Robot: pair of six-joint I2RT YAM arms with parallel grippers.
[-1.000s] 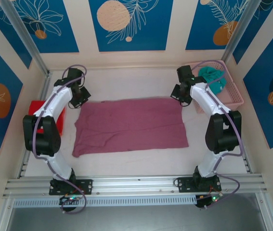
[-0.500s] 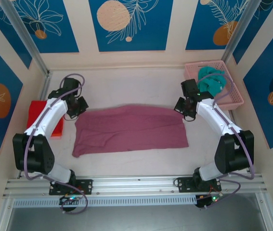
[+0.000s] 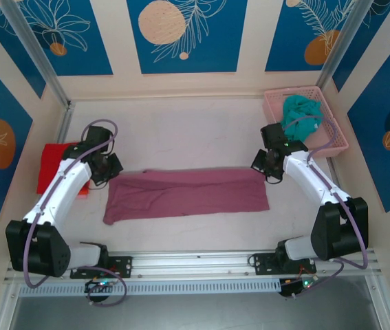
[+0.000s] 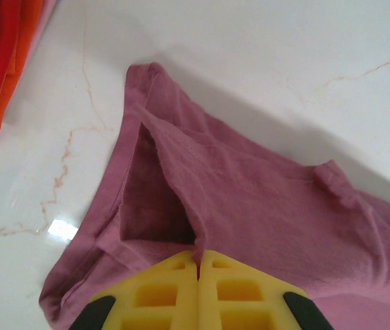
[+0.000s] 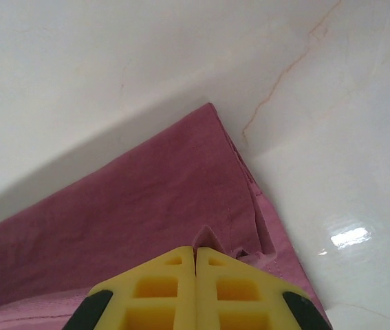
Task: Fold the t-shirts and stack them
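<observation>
Two pincers, both pressed together on cloth, pinch the mauve-pink t-shirt lying on the tabletop: the left pincer at its left end, the right pincer at its right end. They hold its far edge doubled over, apparently for a lengthwise fold. A red t-shirt lies left; a teal t-shirt sits in the basket.
</observation>
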